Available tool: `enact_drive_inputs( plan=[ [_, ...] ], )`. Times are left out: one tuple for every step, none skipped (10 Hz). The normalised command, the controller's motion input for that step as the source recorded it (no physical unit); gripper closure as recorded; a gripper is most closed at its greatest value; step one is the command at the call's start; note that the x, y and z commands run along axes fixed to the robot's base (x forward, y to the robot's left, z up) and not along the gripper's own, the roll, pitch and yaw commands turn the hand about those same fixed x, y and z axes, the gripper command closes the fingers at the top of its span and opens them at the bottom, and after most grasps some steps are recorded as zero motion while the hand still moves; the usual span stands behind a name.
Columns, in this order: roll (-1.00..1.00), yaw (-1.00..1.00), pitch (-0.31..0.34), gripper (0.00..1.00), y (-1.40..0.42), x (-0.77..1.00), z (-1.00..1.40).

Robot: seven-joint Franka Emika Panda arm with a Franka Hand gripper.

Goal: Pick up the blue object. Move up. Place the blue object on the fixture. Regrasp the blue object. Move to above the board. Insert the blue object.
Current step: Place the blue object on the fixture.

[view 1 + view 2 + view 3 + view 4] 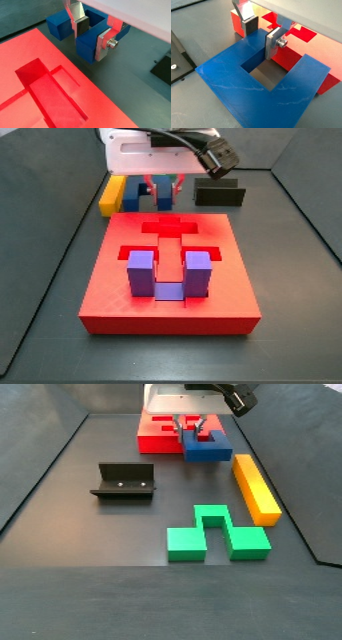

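Just above dark floor (80, 534) beside board (167, 288), gripper (261, 34) clamping blue object (264, 85).

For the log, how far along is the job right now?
Only the grasp is finished. The pincer straddles a prong of the blue block, which hangs above the floor beside the board. The fixture is empty: lifting is under way; placing, regrasp, insertion remain.

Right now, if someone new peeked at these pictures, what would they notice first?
Probably the big red board in the middle of the floor, with a purple U-shaped block standing in its slots. Next, the gripper reaching down at the board's far edge, its silver fingers astride one prong of the blue object. A green notched block and a yellow bar lie nearby.
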Motion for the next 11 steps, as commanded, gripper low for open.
enact_drive_inputs(
  plan=[
    [-0.25,-0.1,0.097,1.0,0.37,0.53,1.0],
    [-0.47,-0.11,0.0,1.0,0.5,0.56,1.0],
    [-0.52,-0.09,0.0,1.0,0.45,0.65,1.0],
    [-0.51,-0.07,0.0,1.0,0.39,0.73,1.0],
    [-0.42,-0.07,0.0,1.0,0.35,0.79,1.0],
    [-0.31,-0.09,0.003,1.0,0.29,0.88,1.0],
    [-0.4,-0.1,0.091,1.0,0.2,0.91,0.93],
    [-0.49,-0.12,0.089,1.0,0.19,0.88,0.82],
    [-0.62,-0.15,0.04,1.0,0.19,0.85,0.72],
    [-0.67,-0.17,0.057,1.0,0.14,0.84,0.61],
    [-0.64,-0.17,0.086,1.0,0.14,0.87,0.41]
  ],
)
